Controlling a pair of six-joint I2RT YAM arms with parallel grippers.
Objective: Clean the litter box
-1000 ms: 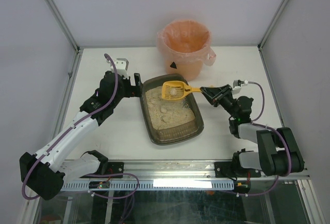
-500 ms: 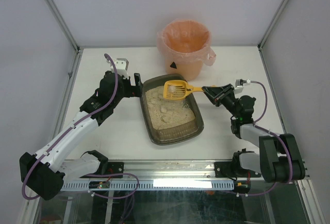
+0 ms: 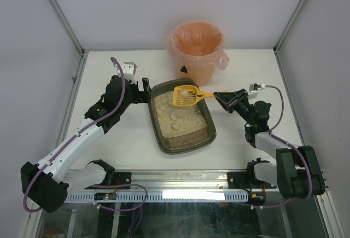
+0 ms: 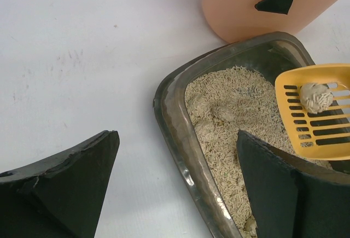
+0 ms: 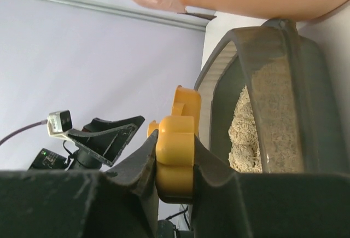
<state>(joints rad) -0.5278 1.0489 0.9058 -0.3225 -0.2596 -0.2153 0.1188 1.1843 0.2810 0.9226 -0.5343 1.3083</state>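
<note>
Grey-brown litter box rim lies beyond the spread left jaws.

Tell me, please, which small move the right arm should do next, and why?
Probably lift the scoop a little and carry it, kept level, toward the bucket. The right claw is shut on the scoop's handle, a grey clump lies on its slots, and it hangs over the far end of the litter box, with the bucket just beyond that end.

Bright, even light; soft shadows.
</note>
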